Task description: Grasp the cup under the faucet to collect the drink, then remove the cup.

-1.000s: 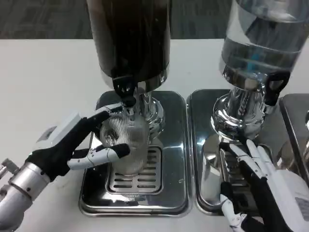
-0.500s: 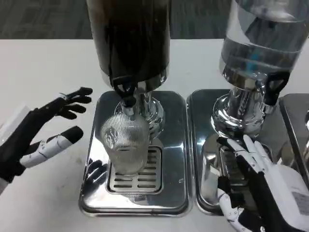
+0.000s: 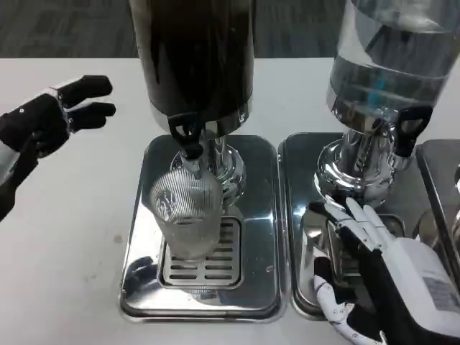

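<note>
Ribbed clear cup (image 3: 188,212) upright on drip tray (image 3: 266,237) under dark dispenser's faucet (image 3: 188,140), left hand (image 3: 44,118) well apart, fingers loosely spread, empty, right hand (image 3: 381,269) over neighbouring tray (image 3: 302,180), fingers apart, empty

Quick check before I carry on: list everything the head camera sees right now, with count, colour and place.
cup: one, clear ribbed, standing on the left drip tray's grate under the dark dispenser's faucet, held by neither hand.
dark dispenser: one, dark brown tank on a chrome stand, centre left.
faucets: two, black handles, one above the cup, one on the clear dispenser.
clear dispenser: one, transparent tank on a chrome stand, right.
drip trays: three, chrome, one under the dark dispenser, one under the clear dispenser, one at the right edge.
table: one, white, under everything.
left hand: black, fingers apart, far left, clear of the cup.
right hand: white and black, over the middle tray.
</note>
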